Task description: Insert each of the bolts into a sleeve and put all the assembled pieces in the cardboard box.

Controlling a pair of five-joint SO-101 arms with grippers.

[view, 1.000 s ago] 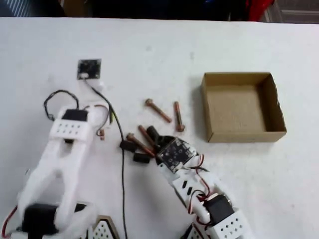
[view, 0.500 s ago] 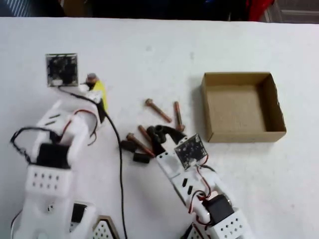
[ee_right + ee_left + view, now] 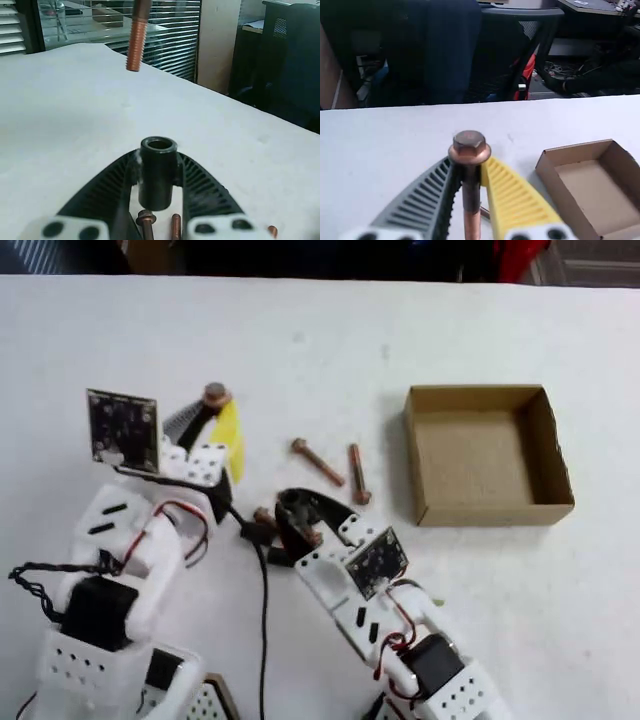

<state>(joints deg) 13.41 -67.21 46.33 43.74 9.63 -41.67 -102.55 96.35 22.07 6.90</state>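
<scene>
Left gripper [image 3: 470, 164] has risen off the desk [image 3: 400, 330], clamped on a copper bolt [image 3: 469, 148]; right gripper [image 3: 158, 162] has lifted, pinching a black sleeve [image 3: 158, 175] upright.

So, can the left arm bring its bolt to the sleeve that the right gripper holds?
Probably yes. The sleeve sits upright in the right gripper, its bore open and uncovered; the bolt hangs in the left gripper, with only free air between them.
</scene>
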